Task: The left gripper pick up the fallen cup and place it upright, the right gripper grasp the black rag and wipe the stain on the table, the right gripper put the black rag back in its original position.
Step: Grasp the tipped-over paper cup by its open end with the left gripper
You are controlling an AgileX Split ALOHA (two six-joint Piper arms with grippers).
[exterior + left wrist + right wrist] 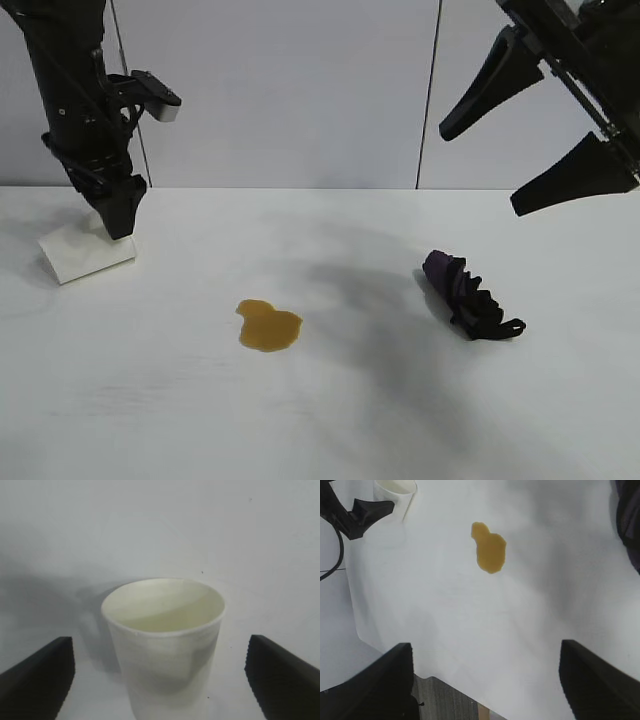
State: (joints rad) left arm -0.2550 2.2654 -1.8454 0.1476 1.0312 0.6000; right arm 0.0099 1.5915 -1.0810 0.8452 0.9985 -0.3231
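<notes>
White and flat, the surface (330, 420) fills the whole scene, with plain pale wall panels behind it.

Next biggest are your two arms. Your left tool (160, 680) is down low at the far left side, right over the cup (85, 252). Its two fingers (37, 677) are spread wide, one on each side of the cup, and they hold nothing yet. Your right tool (540, 130) hangs high at the right. It is wide open and empty too.

Now the cup. It lies on its side on the surface, and its open mouth faces your left wrist camera. It looks like thin paper, so it is likely very light and easy to squash. It may also roll or slide away if one finger bumps it first. I would close on the round wall just behind the rim, where the rolled edge should make the paper a bit stiffer. Squeeze softly, just enough to lift and tip it up.

The black rag (470, 297) sits crumpled on the right side, below your right tool. It looks soft and floppy, so grab a thick fold in the middle.

Smallest is the stain (268, 326), a brown puddle between the cup and the rag, touching neither.
</notes>
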